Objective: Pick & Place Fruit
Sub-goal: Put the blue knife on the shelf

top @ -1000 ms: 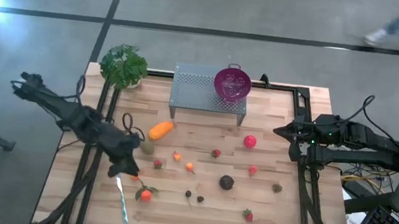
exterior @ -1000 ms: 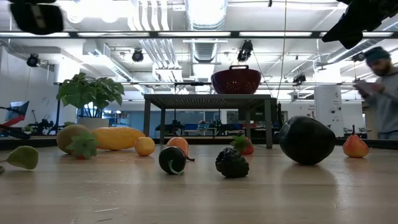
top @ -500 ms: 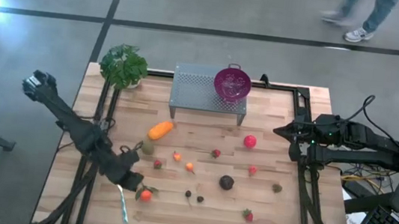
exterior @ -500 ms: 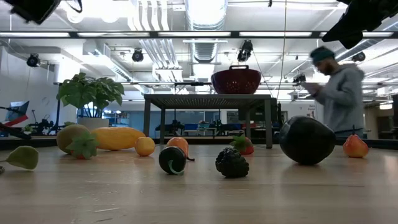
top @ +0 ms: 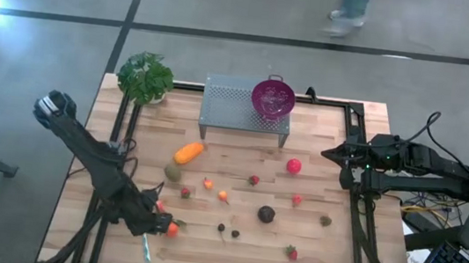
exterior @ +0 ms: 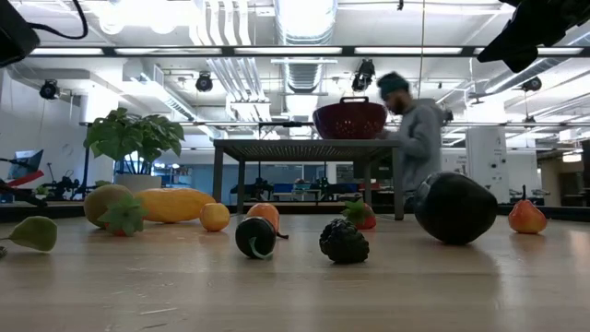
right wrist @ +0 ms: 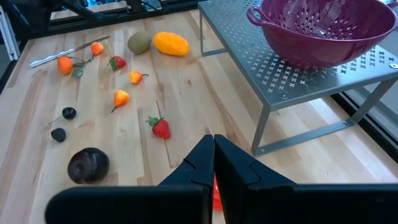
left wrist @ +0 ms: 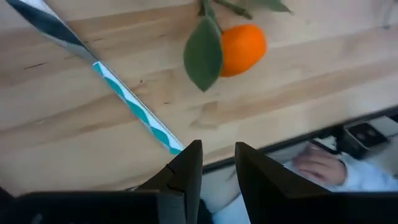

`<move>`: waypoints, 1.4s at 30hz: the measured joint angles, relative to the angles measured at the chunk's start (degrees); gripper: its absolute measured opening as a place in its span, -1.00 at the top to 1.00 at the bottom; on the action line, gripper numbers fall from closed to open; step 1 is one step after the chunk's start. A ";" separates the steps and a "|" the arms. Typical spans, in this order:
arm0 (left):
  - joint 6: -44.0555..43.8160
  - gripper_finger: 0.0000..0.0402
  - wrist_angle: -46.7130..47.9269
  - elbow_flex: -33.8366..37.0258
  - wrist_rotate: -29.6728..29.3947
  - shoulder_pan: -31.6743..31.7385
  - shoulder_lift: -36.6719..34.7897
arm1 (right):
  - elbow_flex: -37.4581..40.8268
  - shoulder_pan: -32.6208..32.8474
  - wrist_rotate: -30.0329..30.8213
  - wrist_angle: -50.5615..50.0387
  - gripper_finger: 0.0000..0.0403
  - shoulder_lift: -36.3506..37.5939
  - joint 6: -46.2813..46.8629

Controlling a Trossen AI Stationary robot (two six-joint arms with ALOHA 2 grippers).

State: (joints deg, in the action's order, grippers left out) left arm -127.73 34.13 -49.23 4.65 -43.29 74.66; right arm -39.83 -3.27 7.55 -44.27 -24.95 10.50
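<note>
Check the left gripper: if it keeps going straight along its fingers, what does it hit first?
Probably the teal-and-white striped knife handle, whose end lies just ahead of the left gripper; the leafy orange toy fruit sits farther on. Depth is unclear.

Two dark jointed arms, black cables trailing, each gripper [left wrist: 214, 165] with flat black fingers.

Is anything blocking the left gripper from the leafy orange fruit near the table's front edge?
No fruit blocks it. The left gripper, fingers slightly apart, hovers at the table's edge beside the leafy orange fruit. A knife with a teal-striped handle lies on the wood beside them, its end almost under the fingertips.
</note>
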 joint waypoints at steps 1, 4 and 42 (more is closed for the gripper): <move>0.00 0.50 0.26 -0.50 0.31 -0.02 1.17 | 0.00 0.00 0.00 0.00 0.96 0.00 0.00; 0.10 0.50 0.91 -1.68 4.30 -0.02 4.75 | 0.00 0.00 0.00 0.00 0.96 0.00 0.00; -2.51 0.24 1.86 -2.19 10.78 -1.96 12.32 | 0.00 0.00 0.02 -0.02 0.96 0.00 0.00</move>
State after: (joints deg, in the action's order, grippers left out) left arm -130.23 35.99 -51.42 15.43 -45.25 86.98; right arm -39.83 -3.27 7.57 -44.29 -24.95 10.50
